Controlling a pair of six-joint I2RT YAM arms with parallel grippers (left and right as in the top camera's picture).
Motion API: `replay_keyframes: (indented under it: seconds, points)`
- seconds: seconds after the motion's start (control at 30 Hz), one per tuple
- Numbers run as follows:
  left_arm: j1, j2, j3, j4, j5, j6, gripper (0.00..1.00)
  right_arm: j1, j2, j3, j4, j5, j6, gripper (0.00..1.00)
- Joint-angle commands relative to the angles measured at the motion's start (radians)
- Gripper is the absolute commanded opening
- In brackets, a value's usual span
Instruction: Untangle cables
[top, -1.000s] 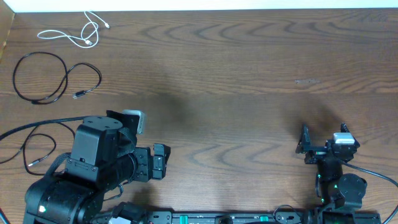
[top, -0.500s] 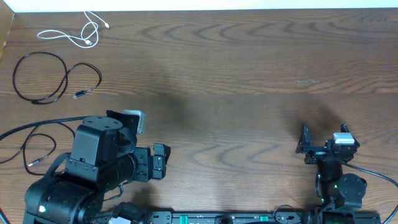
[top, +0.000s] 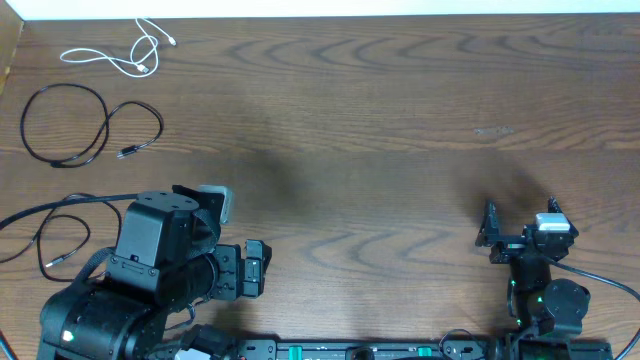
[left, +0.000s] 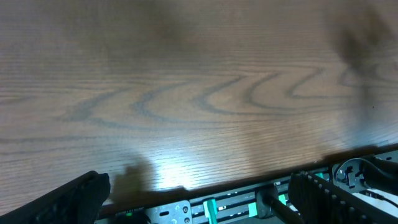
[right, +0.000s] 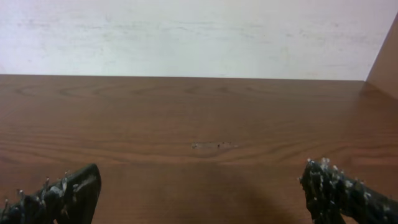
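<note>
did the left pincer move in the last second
Yes. In the overhead view the left pincer has shifted slightly downward in the picture, farther from the black cable loop, which lies unchanged.

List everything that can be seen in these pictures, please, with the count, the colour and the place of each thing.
white cable: 1, white, far left corner of the table, in loose loops
looped black cable: 1, black, just nearer than the white one, apart from it
second black cable: 1, black, at the left edge, beside the left arm
table: 1, brown wood, under everything
scuff mark: 1, pale, on the right half of the table
wall: 1, white, behind the far edge
left gripper: 1, black, open, empty, near edge on the left
right gripper: 1, black, open, empty, near edge on the right
</note>
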Motion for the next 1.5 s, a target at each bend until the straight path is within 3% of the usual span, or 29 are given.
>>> replay_keyframes:
  seconds: [0.0, 0.4, 0.7, 0.8, 0.97, 1.23, 1.47]
  points:
    - [-0.003, 0.001, -0.003, -0.003, -0.013, 0.017, 0.98, 0.008, -0.002, -0.001, -0.005, 0.007, -0.008, 0.99]
    - [0.019, -0.058, -0.035, 0.045, -0.012, 0.057, 0.98, 0.008, -0.002, -0.001, -0.005, 0.007, -0.008, 0.99]
    - [0.146, -0.271, -0.301, 0.335, 0.183, 0.353, 0.98, 0.008, -0.002, -0.001, -0.005, 0.007, -0.008, 0.99]
    - [0.209, -0.381, -0.397, 0.402, 0.183, 0.338, 0.98, 0.008, -0.002, -0.001, -0.005, 0.007, -0.008, 0.99]
    - [0.296, -0.545, -0.486, 0.380, 0.182, 0.324, 0.98, 0.008, -0.002, -0.001, -0.005, 0.007, -0.008, 0.99]
    - [0.301, -0.605, -0.573, 0.406, 0.182, 0.353, 0.98, 0.008, -0.002, -0.001, -0.005, 0.007, -0.008, 0.99]
    - [0.301, -0.682, -0.692, 0.557, 0.182, 0.354, 0.98, 0.008, -0.001, -0.001, -0.004, 0.007, -0.008, 0.99]
